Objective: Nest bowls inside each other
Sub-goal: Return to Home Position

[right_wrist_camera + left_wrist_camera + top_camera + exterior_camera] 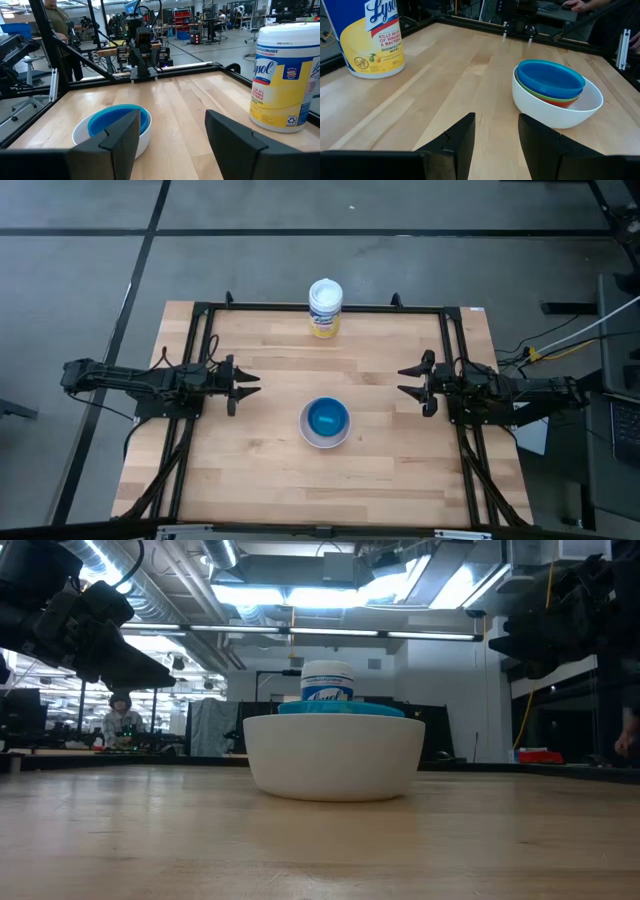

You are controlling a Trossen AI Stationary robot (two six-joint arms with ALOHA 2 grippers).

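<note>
A white bowl (325, 424) rests by its base on the wooden table near the middle, with smaller bowls stacked inside it. The top one is teal-blue (550, 77); green and red rims (555, 101) show beneath it. My left gripper (252, 384) hovers open above the table's left side, pointing toward the bowls. My right gripper (405, 380) hovers open above the right side, facing them too. In each wrist view the fingers (495, 145) (172, 140) stand apart with nothing between them.
A white canister with a yellow label (325, 308) stands at the table's far edge, middle. A black frame (300, 308) runs along the far and side edges. Bare wood lies around the bowls. People show in the room beyond (122, 720).
</note>
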